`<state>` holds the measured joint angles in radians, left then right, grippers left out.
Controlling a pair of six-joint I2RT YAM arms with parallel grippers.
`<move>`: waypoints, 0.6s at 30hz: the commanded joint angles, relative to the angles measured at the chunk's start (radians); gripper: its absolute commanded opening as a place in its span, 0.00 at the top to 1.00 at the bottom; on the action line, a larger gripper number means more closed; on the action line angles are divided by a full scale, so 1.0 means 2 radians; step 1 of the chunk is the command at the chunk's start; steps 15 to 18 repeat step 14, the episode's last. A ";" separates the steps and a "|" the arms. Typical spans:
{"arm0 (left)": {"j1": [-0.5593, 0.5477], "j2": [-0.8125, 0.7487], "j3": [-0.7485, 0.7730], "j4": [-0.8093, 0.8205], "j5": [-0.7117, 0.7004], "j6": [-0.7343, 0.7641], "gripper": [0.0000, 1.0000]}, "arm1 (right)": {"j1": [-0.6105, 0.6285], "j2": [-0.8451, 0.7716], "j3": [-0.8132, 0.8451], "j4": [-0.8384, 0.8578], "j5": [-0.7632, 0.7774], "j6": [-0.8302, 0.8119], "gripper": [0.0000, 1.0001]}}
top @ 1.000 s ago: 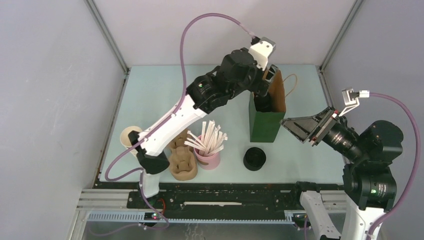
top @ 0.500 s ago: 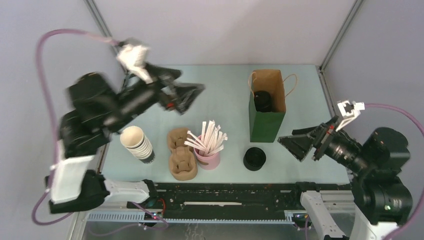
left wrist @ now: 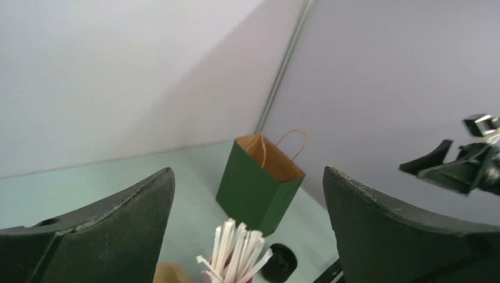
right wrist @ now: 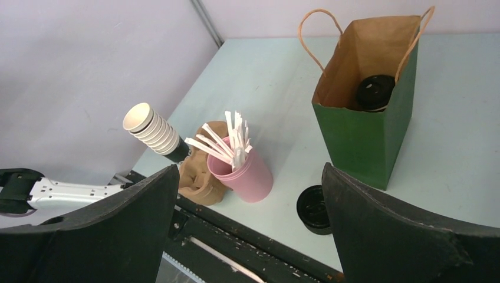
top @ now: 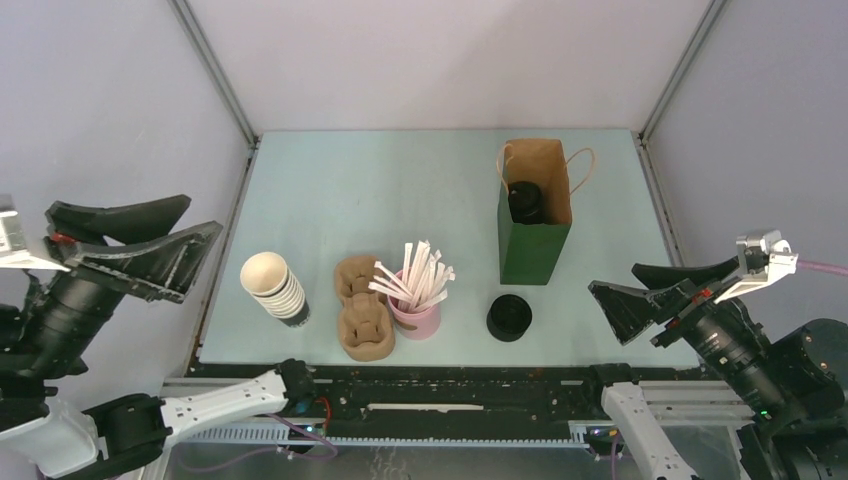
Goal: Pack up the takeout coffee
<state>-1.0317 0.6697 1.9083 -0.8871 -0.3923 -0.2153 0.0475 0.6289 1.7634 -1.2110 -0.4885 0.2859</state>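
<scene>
I judge packing done: the coffee (right wrist: 375, 91) sits, seemingly upright, inside the bag (top: 533, 250), while left pincer (top: 200, 218) and right pincer (top: 615, 278) gape empty.

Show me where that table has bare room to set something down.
Bare: the back left, from the bag to the left wall, and a strip right of the bag. Crowded: the front row of cups, carrier, straws, lids.

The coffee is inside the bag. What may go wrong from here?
1. The green bag stands upright, unsupported; a bump could tip it and spill the takeout coffee inside.
2. The stack of lids sits close before the bag, so an arm reaching there might knock it.
</scene>
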 commanded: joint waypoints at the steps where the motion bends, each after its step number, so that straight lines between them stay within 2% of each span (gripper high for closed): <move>1: 0.000 0.022 -0.001 -0.029 -0.029 0.029 0.00 | 0.002 0.011 0.015 0.017 0.014 -0.001 0.00; 4: 0.000 0.023 0.013 -0.036 -0.032 0.032 0.00 | 0.002 0.014 0.021 0.016 0.011 0.002 0.00; 11: 0.000 -0.001 -0.032 -0.005 -0.041 0.035 0.00 | 0.001 0.009 0.038 0.032 0.018 0.011 0.00; 18: 0.000 0.003 -0.028 -0.006 -0.035 0.036 0.00 | 0.002 0.022 0.054 0.025 0.003 0.019 0.01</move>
